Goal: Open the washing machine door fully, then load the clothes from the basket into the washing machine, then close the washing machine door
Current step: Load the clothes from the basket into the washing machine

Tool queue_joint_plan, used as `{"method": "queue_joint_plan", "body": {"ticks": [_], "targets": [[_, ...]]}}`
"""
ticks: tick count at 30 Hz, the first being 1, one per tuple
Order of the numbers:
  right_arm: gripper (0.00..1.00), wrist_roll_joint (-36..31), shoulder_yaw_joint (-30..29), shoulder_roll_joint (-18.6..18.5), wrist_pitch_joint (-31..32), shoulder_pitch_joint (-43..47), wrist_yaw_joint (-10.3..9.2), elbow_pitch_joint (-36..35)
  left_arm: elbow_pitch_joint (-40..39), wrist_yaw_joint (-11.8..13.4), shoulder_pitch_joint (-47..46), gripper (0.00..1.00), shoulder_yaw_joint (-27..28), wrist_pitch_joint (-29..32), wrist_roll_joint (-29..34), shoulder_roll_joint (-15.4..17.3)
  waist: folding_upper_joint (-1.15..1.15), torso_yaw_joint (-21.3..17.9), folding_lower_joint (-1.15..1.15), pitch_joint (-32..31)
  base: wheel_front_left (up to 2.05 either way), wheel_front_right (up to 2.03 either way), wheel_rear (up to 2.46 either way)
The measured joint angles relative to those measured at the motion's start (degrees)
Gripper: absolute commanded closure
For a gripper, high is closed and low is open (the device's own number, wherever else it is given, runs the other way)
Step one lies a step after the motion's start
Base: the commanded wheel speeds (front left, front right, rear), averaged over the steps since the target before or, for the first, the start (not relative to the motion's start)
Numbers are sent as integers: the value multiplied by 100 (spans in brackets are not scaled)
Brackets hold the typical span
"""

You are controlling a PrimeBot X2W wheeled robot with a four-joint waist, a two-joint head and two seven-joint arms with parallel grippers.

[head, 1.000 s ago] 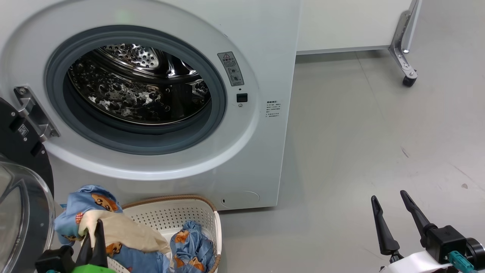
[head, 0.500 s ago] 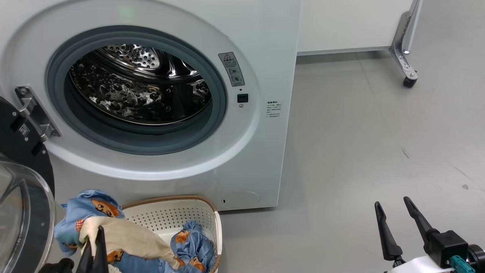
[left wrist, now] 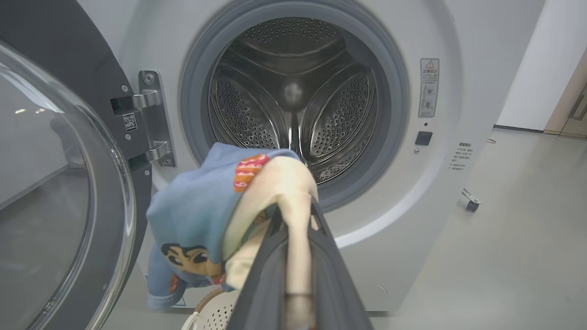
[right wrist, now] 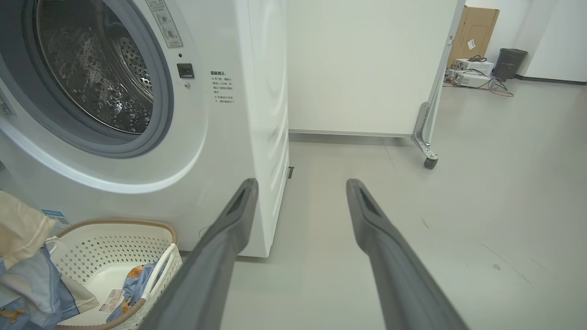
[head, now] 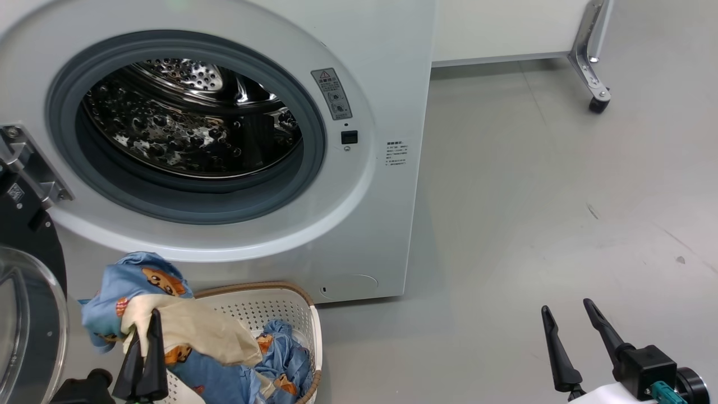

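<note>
My left gripper pinches the clothes above the basket; trailing fabric could snag its rim or slip free. Right gripper idle, spread open.

Smooth grey floor, a few scuffs on it. The washer sits on it, with the basket just in front. A white panel stands on a caster off to the washer's right, further back.
</note>
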Motion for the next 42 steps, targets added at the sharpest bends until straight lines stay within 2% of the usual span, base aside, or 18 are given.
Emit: {"method": "queue_joint_plan", "body": {"ticks": [7, 18, 30, 36, 42], "targets": [[0, 0, 182, 98, 0, -47, 0, 10, -272, 0, -66, 100, -209, 0, 94, -2, 0, -175, 0, 164, 0, 0, 0], [0, 1, 320, 187, 0, -400, -1, 4, -320, 167, -819, 100, 55, 216, 171, 127, 0, -633, 0, 576, 0, 0, 0], [0, 49, 375, 265, 0, -693, -1, -7, -73, 454, -1903, 100, 870, 633, 180, 778, 0, -1330, 1, 1163, 0, 0, 0], [0, 105, 489, 305, 0, -769, 0, -22, 407, 566, -2651, 100, 1215, 938, 172, 1301, 0, -1754, 1, 1673, 0, 0, 0], [0, 108, 612, 312, 0, -783, 0, -46, 797, 590, -3284, 100, 1251, 1129, 191, 1588, 0, -1950, 1, 2133, 0, 0, 0]]}}
